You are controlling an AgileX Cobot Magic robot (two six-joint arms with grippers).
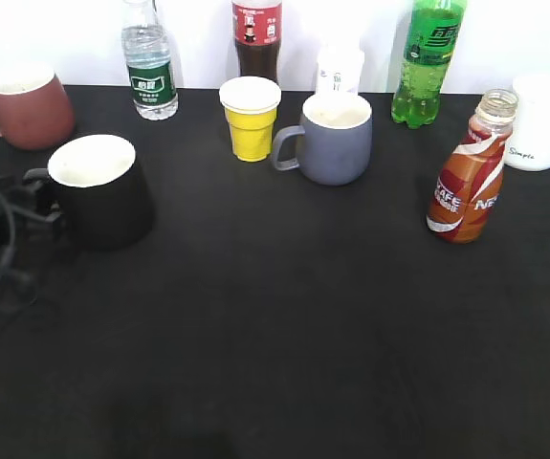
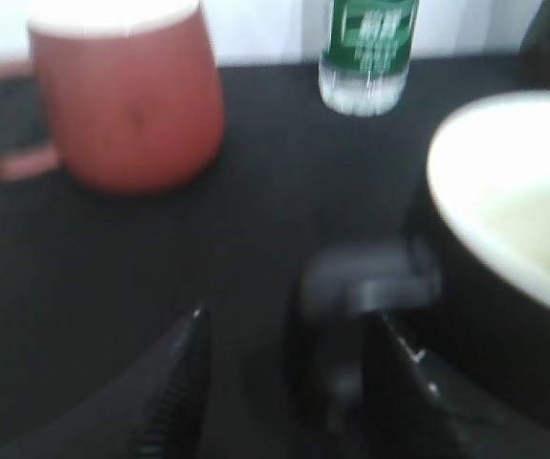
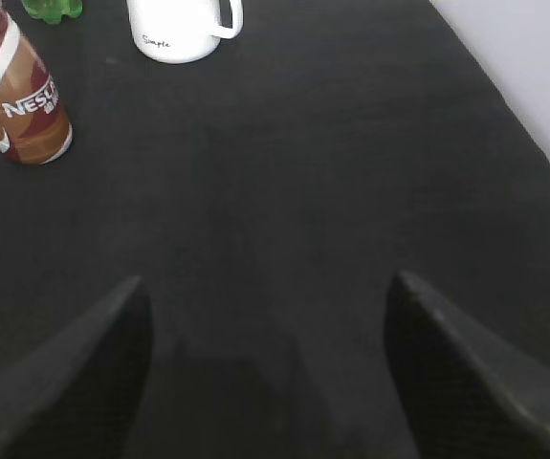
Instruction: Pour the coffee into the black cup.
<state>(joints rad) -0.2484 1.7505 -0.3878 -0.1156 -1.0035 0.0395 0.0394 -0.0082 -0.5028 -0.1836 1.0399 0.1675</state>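
Handle first: I am reading this as the opening step, with my left gripper (image 2: 289, 382) closing in on the black cup (image 1: 102, 191), which is sitting near the left edge of the table. In the left wrist view its jaws are standing apart with the cup's handle (image 2: 365, 287) between them, released and not yet pinching, as far as I can judge through the blur. Behind it, toward the far left corner, a reddish-brown mug (image 1: 26, 107) is standing clear of the grasp.

Next I am expecting to clench on that handle to steady the cup, then bring the other arm to the bottle.

Moving right, the coffee bottle (image 1: 468, 172) is standing upright near the right edge, just in front of a white mug (image 1: 542, 124); it seems to have no cap, though I am not certain. My right gripper (image 3: 265, 373) is hanging over bare table (image 3: 284, 191) well apart from the bottle, jaws spread wide and holding nothing.

What I am struggling with: the left arm is showing only as a dark shape at the left edge of the exterior view, the right arm is not showing there at all, and the left wrist picture is too soft to confirm any contact with the handle.
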